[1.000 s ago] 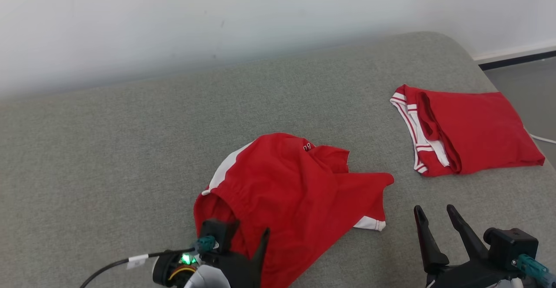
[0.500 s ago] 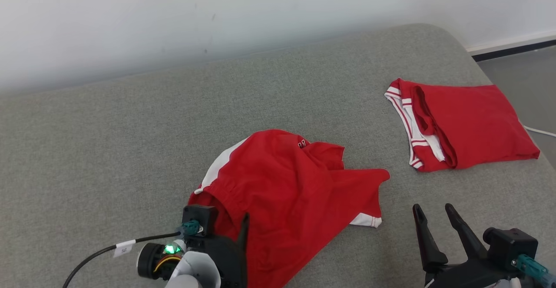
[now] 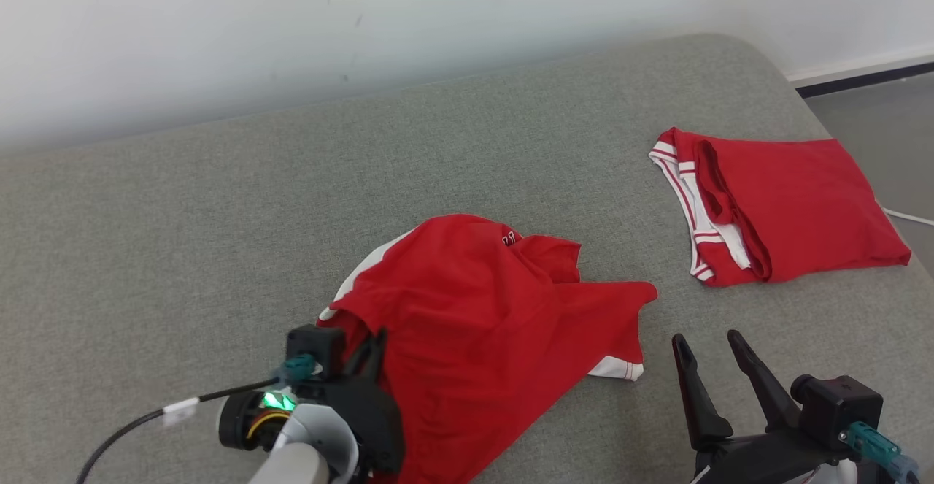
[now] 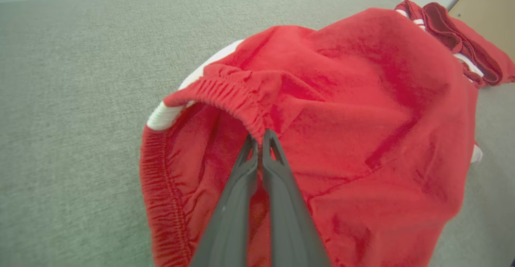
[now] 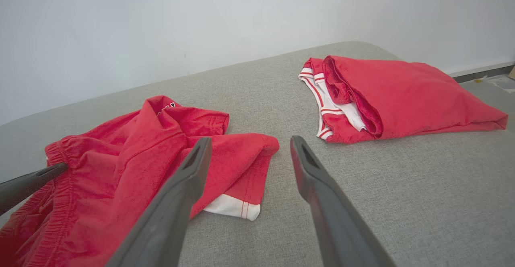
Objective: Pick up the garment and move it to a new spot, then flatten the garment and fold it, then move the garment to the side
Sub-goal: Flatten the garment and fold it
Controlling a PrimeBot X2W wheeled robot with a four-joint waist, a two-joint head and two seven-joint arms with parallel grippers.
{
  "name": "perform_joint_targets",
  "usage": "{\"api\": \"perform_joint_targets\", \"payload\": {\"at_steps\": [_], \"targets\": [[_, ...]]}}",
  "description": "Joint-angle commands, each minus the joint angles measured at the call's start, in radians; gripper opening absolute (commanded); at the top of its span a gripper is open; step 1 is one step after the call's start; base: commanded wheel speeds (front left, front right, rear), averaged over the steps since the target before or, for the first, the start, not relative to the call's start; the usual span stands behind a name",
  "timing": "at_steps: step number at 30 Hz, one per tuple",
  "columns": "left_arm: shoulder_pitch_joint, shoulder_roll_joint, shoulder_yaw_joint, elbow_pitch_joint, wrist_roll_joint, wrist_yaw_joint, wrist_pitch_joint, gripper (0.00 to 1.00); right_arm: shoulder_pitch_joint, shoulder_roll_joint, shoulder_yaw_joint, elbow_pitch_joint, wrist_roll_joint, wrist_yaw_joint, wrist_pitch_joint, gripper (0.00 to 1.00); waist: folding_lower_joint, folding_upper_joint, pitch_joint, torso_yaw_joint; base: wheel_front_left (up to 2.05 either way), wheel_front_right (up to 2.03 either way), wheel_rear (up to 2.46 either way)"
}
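The left gripper (image 3: pixel 376 342) has its two dark fingers (image 4: pixel 277 186) pressed together, pinching the gathered elastic waistband (image 4: pixel 225 87) of the red shorts (image 3: pixel 474 309). In the left wrist view the fingertips meet right on the band's edge, and the cloth rises into a small peak there. From the right wrist view one left finger (image 5: pixel 32 182) reaches into the waistband from the side. The right gripper (image 3: pixel 704 338) hangs near the shorts' right side with its fingers spread wide, holding nothing and touching nothing; grey cloth shows between them. The shorts lie rumpled near the front middle of a grey upholstered surface (image 3: pixel 182 250), with a white side stripe (image 3: pixel 365 269) at the left and a white hem (image 3: pixel 616 371) poking out at the lower right. Well apart, toward the far right corner, lies a second red garment (image 3: pixel 788 206), folded, with its white and red trim (image 3: pixel 693 221) facing the shorts. A black cable (image 3: pixel 146 418) trails from the left wrist, where a green light (image 3: pixel 273 400) glows. Behind the surface stands a plain white wall (image 3: pixel 292 31), and at the right are a strip of grey floor (image 3: pixel 875 112), a dark baseboard (image 3: pixel 861 79) and a thin white cord (image 3: pixel 908 215).
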Motion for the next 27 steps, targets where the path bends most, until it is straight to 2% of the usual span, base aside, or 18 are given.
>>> {"api": "perform_joint_targets", "payload": {"at_steps": [1, 6, 10, 16, 26, 27], "targets": [[-0.007, 0.007, 0.016, -0.007, -0.011, 0.006, -0.013, 0.0, 0.003, 0.004, 0.005, -0.006, -0.007, -0.002, -0.006, 1.0, -0.0001, -0.0001, -0.001, 0.003, 0.0, 0.0, 0.0], [-0.039, 0.023, 0.073, -0.042, -0.054, 0.009, -0.026, 0.0, 0.008, 0.004, 0.019, -0.018, -0.016, -0.002, 0.004, 1.0, -0.0001, -0.0001, -0.002, 0.014, 0.0, 0.0, 0.0], [-0.101, 0.066, 0.109, -0.049, -0.061, 0.014, -0.016, 0.0, -0.004, 0.004, 0.035, -0.03, -0.022, -0.002, 0.012, 1.0, -0.0001, -0.0001, 0.008, 0.017, 0.0, 0.0, 0.0], [-0.194, 0.124, 0.153, 0.019, -0.078, 0.005, 0.009, 0.0, -0.025, 0.004, 0.064, -0.047, -0.036, -0.002, 0.025, 1.0, -0.0001, -0.0001, 0.038, 0.0, 0.0, 0.0, 0.0], [-0.29, 0.162, 0.229, 0.201, -0.124, 0.002, -0.046, 0.0, -0.059, -0.009, 0.114, -0.049, -0.041, -0.002, 0.036, 1.0, -0.0001, -0.0001, 0.081, -0.02, 0.0, 0.0, 0.0], [-0.298, 0.166, 0.234, 0.219, -0.124, 0.006, -0.058, 0.16, -0.061, -0.01, 0.118, -0.049, -0.041, -0.002, 0.039, 1.0, -0.0001, -0.0001, 0.082, -0.018, 0.0, 0.0, 0.0]]}}
